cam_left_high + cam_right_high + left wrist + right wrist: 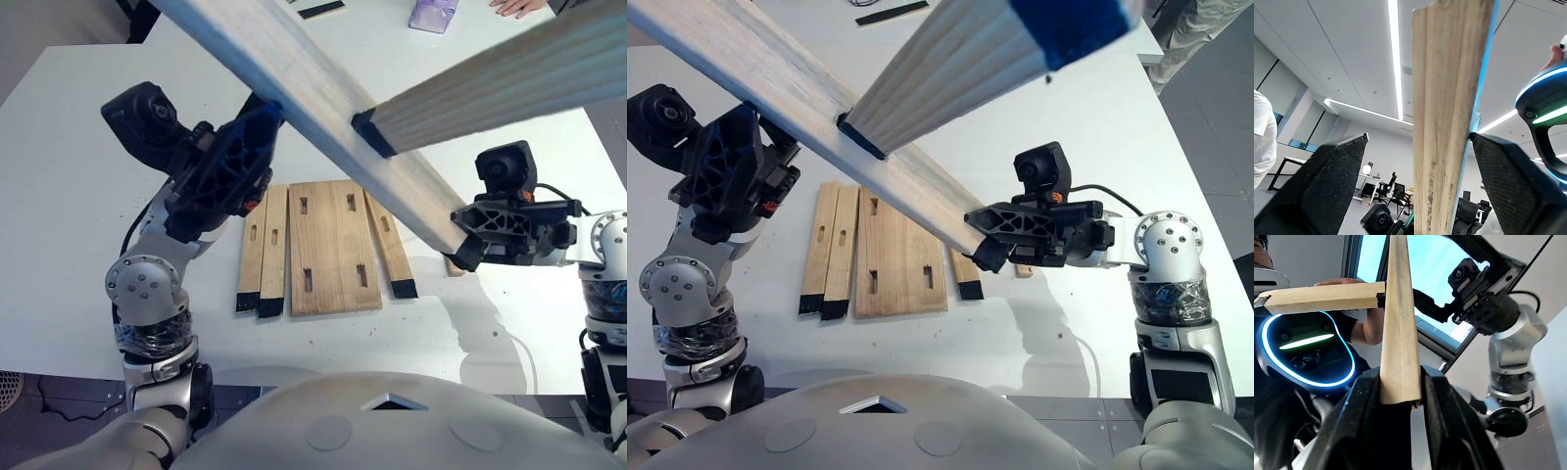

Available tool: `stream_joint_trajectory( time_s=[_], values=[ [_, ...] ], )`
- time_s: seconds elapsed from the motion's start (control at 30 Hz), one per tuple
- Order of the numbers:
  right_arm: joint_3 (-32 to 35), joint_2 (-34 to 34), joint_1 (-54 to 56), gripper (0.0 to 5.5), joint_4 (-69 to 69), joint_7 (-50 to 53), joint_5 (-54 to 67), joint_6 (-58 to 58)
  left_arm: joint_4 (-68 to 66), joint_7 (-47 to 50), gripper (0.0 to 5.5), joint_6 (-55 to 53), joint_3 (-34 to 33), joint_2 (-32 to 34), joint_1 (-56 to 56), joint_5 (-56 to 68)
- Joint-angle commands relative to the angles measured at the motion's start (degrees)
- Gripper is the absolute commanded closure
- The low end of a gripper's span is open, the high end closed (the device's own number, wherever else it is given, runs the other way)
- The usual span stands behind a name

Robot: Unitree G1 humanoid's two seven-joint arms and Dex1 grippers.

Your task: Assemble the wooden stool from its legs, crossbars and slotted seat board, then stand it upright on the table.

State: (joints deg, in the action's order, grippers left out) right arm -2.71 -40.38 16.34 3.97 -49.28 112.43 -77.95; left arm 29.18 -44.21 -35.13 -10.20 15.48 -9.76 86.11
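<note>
The pale wooden legs (253,253) have black tips; the table (78,186) is white.

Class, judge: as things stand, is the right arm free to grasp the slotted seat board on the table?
Probably not yet: the right claw is shut on one end of the long leg. The seat board itself lies uncovered.

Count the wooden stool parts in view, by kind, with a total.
slotted seat board: 1
narrow slotted boards, black-tipped, flat on the table: 3
long plank, in the right gripper: 1
ribbed crossbar, joined to that plank: 1
Total: 6
Not counted: a small wooden piece, mostly hidden behind the right gripper.
</note>
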Motion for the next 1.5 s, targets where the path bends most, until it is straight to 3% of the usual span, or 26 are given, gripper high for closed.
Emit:
stream_joint_trajectory(
  time_s=[0.03, 0.23, 0.53, 0.7, 0.87, 0.97, 1.1, 1.27, 1.5],
  values=[
    [-2.86, -1.7, 2.3, 4.44, -2.0, -1.91, 0.56, -1.53, 3.17, 0.79, 1.64, -0.24, 2.51, -0.78, -1.3, 1.55],
    [-5.02, -2.73, 2.12, 4.44, -3.01, -2.51, 0.56, -1.97, 6.01, 2.39, 1.64, 0.59, 3.59, -0.61, -2.53, 3.73],
    [-6.09, -3.5, 1.04, 4.44, -2.42, -2.99, 0.56, -1.37, 6.38, 2.38, 3.07, 1.28, 2.56, 0.56, -2.6, 6.95],
    [-5.89, -3.16, 0.44, 4.44, -1.26, -2.35, 0.56, -0.46, 6.29, 2.57, 3.12, 1.38, 3.27, 0.6, -2.94, 6.86],
    [-2.43, 1.35, -2.26, 4.44, 3.53, 14.81, 0.56, 9.59, 5.34, 3.95, 3.24, 2.59, 2.91, 0.34, -3.19, 6.75],
    [-0.58, 2.99, -2.36, 3.71, 3.6, 18.13, 0.56, 10.75, 4.63, 4.43, 3.34, 3.26, 2.95, 0.39, -3.3, 5.83],
    [2.06, 4.36, 0.26, 3.19, -1.84, 21.65, 0.56, 8.84, 3.69, 4.27, 3.58, 3.51, 2.67, 0.76, -2.71, 4.2],
    [6.7, 4.26, 2.71, 3.19, -7.41, 27.02, 0.55, 8.88, 1.33, 5.21, 3.58, 4.15, 0.92, 1.71, -2.76, 1.61],
    [12.97, 3.43, 4.79, 3.19, -9.5, 36.04, -1.8, 15.79, -2.79, 10.29, 3.58, 7.15, -4.44, 7.68, -3.25, -13.24]
  ],
)
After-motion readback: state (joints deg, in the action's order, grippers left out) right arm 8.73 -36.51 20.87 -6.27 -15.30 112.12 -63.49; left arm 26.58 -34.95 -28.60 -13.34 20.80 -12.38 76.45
